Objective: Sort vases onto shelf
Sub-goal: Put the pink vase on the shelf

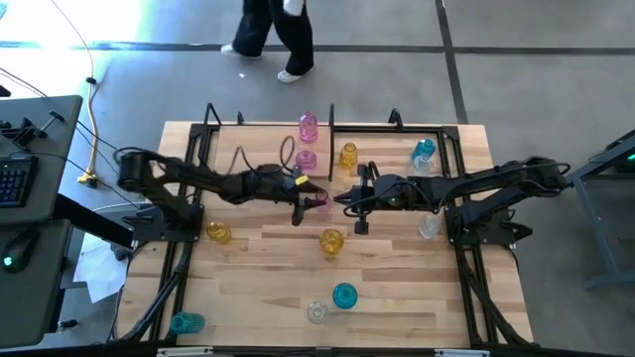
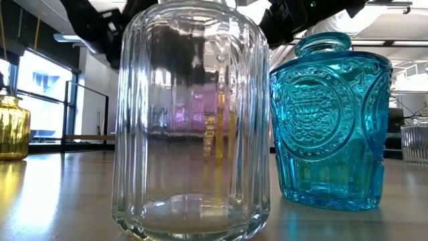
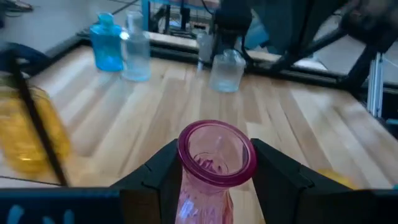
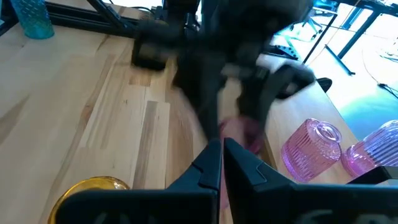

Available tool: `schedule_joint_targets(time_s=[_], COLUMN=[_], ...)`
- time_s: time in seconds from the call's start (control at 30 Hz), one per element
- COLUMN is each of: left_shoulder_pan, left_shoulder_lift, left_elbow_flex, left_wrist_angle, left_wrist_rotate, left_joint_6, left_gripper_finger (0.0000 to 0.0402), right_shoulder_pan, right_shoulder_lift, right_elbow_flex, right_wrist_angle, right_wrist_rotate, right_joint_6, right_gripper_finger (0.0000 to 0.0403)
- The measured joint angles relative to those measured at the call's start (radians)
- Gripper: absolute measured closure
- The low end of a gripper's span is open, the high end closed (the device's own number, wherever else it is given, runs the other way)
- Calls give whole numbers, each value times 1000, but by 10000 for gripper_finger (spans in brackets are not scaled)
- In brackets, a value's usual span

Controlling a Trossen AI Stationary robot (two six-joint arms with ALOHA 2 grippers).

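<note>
A: Nearest the low camera stands a clear glass vase (image 2: 192,124), a ribbed cylinder with a thick base, empty. Just beside it sits a teal vase (image 2: 332,120), pressed with a round medallion pattern, also empty.

B: From above, those two stand near the front edge of the table (image 1: 397,283), the clear one (image 1: 317,312) and the teal one (image 1: 344,295) close together.

A: What is the left gripper (image 1: 308,203) doing?

B: It is clamped on a pink vase (image 3: 214,165) near the middle of the table. The left wrist view shows the dark fingers (image 3: 155,177) pressing either side of the ribbed neck, below a smooth round rim. The mouth is open and nothing is inside.

A: And the right gripper (image 1: 354,208)?

B: It is just beside the left one, and its fingers (image 4: 208,165) are closed together with nothing between them.

A: The shelf (image 1: 397,129)?

B: A raised wooden board with a black frame at the back left of the table. Two pink vases (image 1: 308,127) stand by its right end, an amber vase (image 1: 347,155) near them, and a teal-blue vase (image 1: 424,151) towards the back right corner.

A: Others?

B: An amber ribbed vase (image 1: 331,241) sits in front of the grippers, another amber one (image 1: 218,233) towards the left edge, a clear vase (image 1: 429,227) by the right arm's base, and a teal vase (image 1: 187,322) at the front left corner.
</note>
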Motion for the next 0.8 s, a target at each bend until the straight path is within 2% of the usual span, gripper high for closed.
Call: schedule_joint_targets(time_s=[0.17,0.37,0.57,0.8], left_shoulder_pan=[72,237,392,455], left_shoulder_lift=[-187,-341,-322,-191], left_elbow_flex=[0,0,52,134], left_wrist_angle=[-143,-230,-247,-247], left_wrist_rotate=[-26,-62,2,83], left_joint_6=[-30,-30,-13,-6], left_gripper_finger=[252,252,252,252], right_shoulder_pan=[0,0,0,0], right_shoulder_lift=[0,0,0,1], right_elbow_flex=[0,0,0,0], right_wrist_angle=[-1,0,0,0], right_wrist_rotate=[0,0,0,0], right_joint_6=[4,4,4,23], right_gripper_finger=[403,403,403,403])
